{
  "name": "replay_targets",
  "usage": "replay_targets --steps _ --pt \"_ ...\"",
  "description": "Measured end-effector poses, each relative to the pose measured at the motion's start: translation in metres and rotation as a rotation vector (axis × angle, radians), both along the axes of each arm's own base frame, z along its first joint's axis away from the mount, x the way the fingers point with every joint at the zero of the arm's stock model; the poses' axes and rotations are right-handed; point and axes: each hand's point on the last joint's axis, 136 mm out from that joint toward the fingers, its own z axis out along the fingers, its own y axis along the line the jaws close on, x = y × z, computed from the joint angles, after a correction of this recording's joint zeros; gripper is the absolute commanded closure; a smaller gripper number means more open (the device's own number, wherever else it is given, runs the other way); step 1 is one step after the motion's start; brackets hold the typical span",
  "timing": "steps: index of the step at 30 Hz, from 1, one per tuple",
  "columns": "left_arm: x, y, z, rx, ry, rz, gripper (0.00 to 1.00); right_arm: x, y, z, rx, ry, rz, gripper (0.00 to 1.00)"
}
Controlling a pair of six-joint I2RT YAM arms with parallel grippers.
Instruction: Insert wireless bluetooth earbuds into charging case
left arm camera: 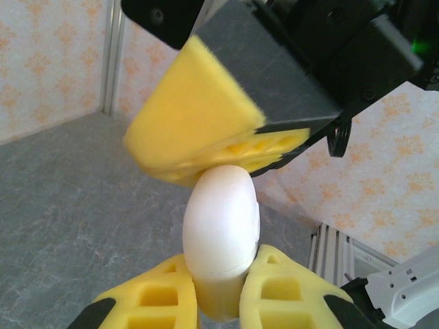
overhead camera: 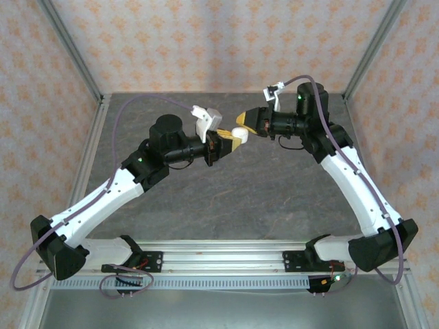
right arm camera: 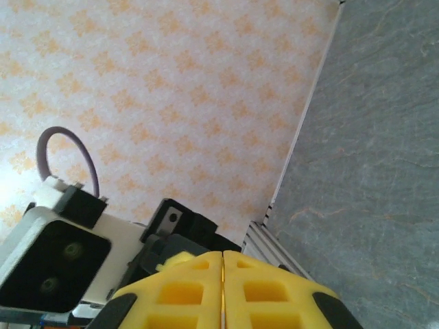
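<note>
White glossy plastic, egg-shaped: the charging case point(left arm camera: 221, 233) stands upright with its lower end pinched between the two yellow pads of the left gripper point(left arm camera: 219, 291). The jaws are drawn in almost fully and clamp the case from both sides, and most of the shell stands free above the pads. A faint step line crosses the shell just above the grip; otherwise it reads as one smooth closed form.

On top of the case sits the right gripper point(right arm camera: 223, 264), with the tips of its yellow pads point(left arm camera: 185, 123) touching the rounded upper end. In the right wrist view these pads meet along a thin line, fully together with nothing between them, so the contact with the case is at the tips only.

From the top camera the case hangs in mid-air, clear of the surface below it. The left arm point(overhead camera: 116, 188) reaches it from the left and the right arm point(overhead camera: 350, 175) from the right — the two grippers meet nose to nose at the case. Beneath the case lies the grey stone-patterned table point(overhead camera: 226, 199). Behind the case is the wall point(overhead camera: 206, 41) with its orange pattern, and a purple cable point(overhead camera: 147, 99) arcs over to the left of it.
</note>
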Motion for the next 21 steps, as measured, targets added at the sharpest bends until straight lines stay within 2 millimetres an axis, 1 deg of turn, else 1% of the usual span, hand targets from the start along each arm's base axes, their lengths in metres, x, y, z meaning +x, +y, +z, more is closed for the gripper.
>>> replay_targets --steps 3,7,12,17,21 --pt "-0.002 -0.001 0.0 -0.002 0.003 -0.004 1.0 -0.003 0.0 0.001 0.005 -0.003 0.013 0.91" --pt "-0.002 -0.001 -0.001 0.001 0.012 -0.006 1.0 -0.004 0.0 -0.005 -0.017 -0.025 0.023 0.91" --pt "-0.004 -0.004 -0.012 0.015 0.062 -0.018 1.0 -0.005 -0.006 -0.022 -0.103 -0.069 0.016 0.92" --pt "-0.003 -0.01 -0.026 0.029 0.131 -0.031 1.0 -0.005 -0.011 -0.041 -0.237 -0.153 -0.024 0.92" --pt "-0.003 -0.012 -0.034 0.034 0.174 -0.037 1.0 -0.003 -0.015 -0.05 -0.335 -0.225 -0.067 0.93"
